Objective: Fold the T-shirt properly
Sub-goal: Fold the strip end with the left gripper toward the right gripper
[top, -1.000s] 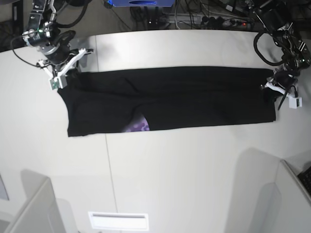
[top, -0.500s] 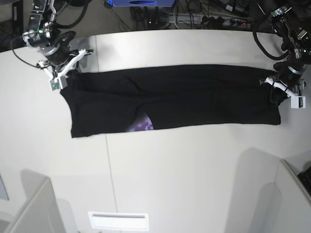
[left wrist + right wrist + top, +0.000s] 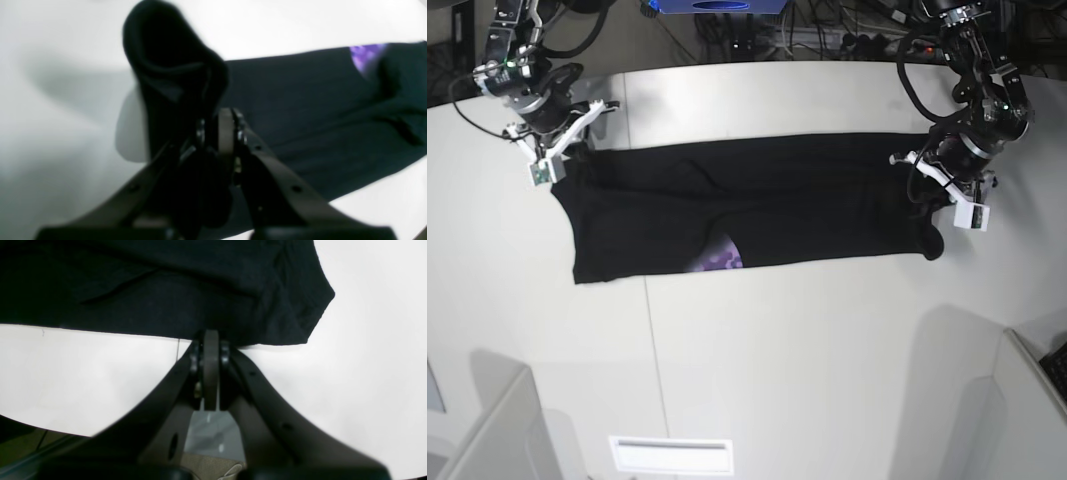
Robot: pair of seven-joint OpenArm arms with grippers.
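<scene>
The black T-shirt point(image 3: 777, 200) lies as a long band across the white table point(image 3: 787, 340), with a patch of purple print point(image 3: 720, 258) showing at its front edge. My left gripper point(image 3: 935, 195), on the right in the base view, is shut on the T-shirt's right end and holds it raised and bunched. In the left wrist view the cloth point(image 3: 173, 76) drapes up over the left gripper point(image 3: 218, 131). My right gripper point(image 3: 562, 160) is shut on the T-shirt's far left corner. The right wrist view shows the right gripper point(image 3: 210, 340) pinching the hem point(image 3: 233, 323).
Cables and a power strip point(image 3: 867, 40) run along the table's back edge. Grey panels stand at the front left point(image 3: 497, 430) and front right point(image 3: 1027, 400). A white slotted plate point(image 3: 670, 455) sits at the table's front.
My left gripper has carried the T-shirt's right end inward, toward the left of the base view, so the band is shorter and its end is lifted. The right arm has stayed put.
</scene>
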